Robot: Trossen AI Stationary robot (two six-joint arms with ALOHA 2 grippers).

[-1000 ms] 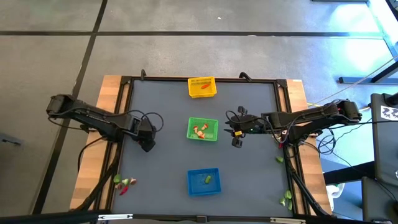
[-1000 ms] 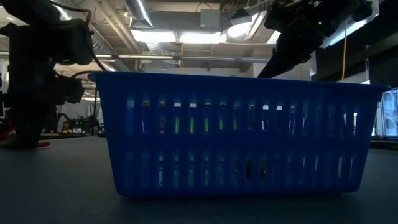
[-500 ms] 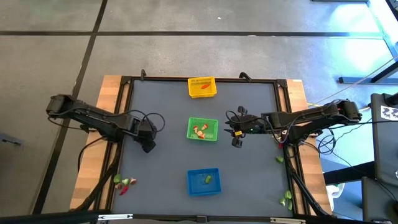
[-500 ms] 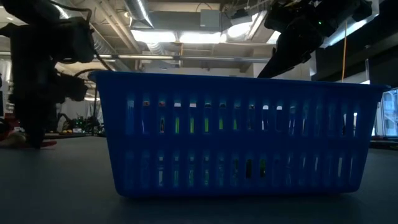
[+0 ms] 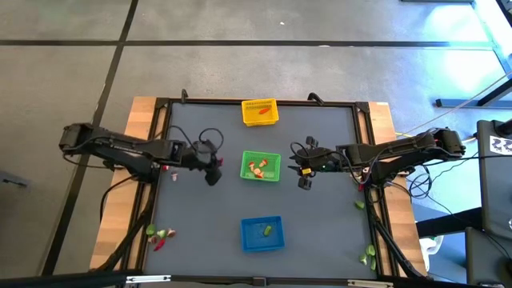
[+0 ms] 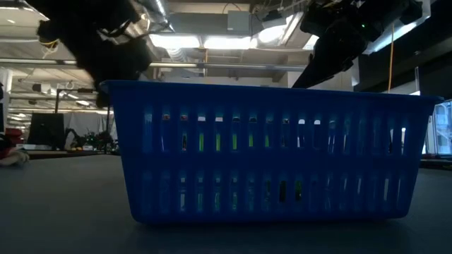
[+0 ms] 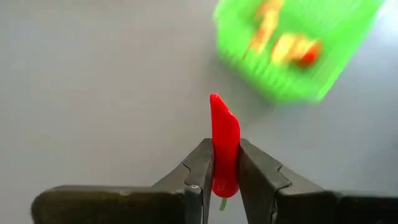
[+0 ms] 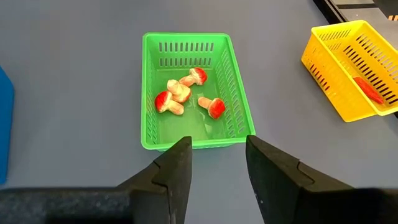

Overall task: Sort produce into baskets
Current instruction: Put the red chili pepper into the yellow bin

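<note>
My left gripper (image 5: 212, 173) is left of the green basket (image 5: 261, 166) and shut on a red chili pepper (image 7: 224, 134). The green basket holds red-capped mushrooms (image 8: 183, 93) and also shows in the left wrist view (image 7: 298, 43). My right gripper (image 5: 303, 170) hovers right of the green basket, open and empty; its fingers frame the basket in the right wrist view (image 8: 217, 165). The yellow basket (image 5: 260, 112) at the far edge holds an orange-red piece (image 8: 368, 89). The blue basket (image 5: 262, 234) near the front holds light green pieces. My left gripper pinches the red pepper between its two fingers at the lower part near the green stem (image 7: 224, 174). The pepper lies along the fingers and its pointed tip (image 7: 216, 99) sticks out beyond them. It is lifted clear of the table.
Loose pieces lie at the table's near left corner (image 5: 158, 236) and along the right edge (image 5: 360, 205), (image 5: 368, 256). The blue basket fills the low view (image 6: 268, 148). The grey mat between the baskets is bare.
My left gripper has risen off the table and gone toward the table's right edge, closer to the green basket, with the red pepper. My right gripper has kept still.
</note>
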